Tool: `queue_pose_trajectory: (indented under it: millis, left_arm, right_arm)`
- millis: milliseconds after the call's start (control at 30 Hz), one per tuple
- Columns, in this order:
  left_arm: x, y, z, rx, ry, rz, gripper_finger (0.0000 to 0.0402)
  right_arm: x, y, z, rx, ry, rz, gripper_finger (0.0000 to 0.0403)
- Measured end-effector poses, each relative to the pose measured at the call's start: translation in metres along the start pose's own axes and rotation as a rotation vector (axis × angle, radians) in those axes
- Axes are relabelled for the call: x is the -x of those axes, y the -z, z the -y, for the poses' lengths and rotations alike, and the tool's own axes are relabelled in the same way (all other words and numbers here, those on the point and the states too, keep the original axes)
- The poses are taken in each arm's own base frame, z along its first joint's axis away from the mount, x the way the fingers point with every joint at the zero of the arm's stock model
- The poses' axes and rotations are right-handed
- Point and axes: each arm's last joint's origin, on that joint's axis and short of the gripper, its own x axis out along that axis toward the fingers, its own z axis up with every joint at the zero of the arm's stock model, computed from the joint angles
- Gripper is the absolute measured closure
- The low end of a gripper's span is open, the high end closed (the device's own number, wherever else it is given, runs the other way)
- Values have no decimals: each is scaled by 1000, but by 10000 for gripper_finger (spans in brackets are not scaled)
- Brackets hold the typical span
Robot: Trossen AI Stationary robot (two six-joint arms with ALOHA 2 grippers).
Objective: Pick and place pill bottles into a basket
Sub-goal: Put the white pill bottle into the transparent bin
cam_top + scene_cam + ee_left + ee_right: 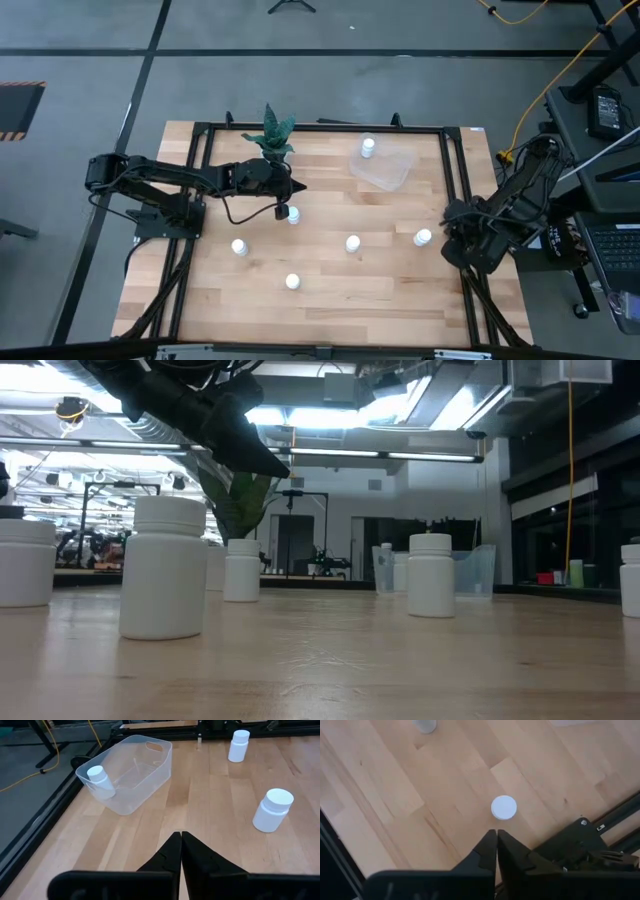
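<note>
Pill bottles: one stands upright inside the clear basket [383, 169] near the counter's [330, 290] far edge, five others stand scattered on the wood, one [293, 214] just beside the left end effector [281, 211]. Left end effector hangs above mid-counter by the potted plant [271, 135], fingers pressed together, empty. Right end effector [496, 836] sits at the right counter edge, fingers pressed together, above a bottle [504, 807]

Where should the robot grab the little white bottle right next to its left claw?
Probably around its round body, just under the cap, coming straight down from above. The bottle stands upright on the table with open wood around it, so the left gripper, shut now, should open first and straddle its sides.
</note>
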Motion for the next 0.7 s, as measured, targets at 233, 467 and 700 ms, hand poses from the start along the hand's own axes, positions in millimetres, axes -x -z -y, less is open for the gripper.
queue_pose_trajectory:
  millis: [233, 467, 700]
  left_arm:
    - [0, 0, 0, 0, 0, 0, 398]
    - [0, 0, 0, 0, 0, 0, 394]
    - [0, 0, 0, 0, 0, 0, 399]
  right_arm:
    - [-2, 1, 0, 5, 8, 0, 362]
    - [-17, 7, 3, -14, 69, -19, 286]
    - [-37, 14, 2, -9, 93, -24, 194]
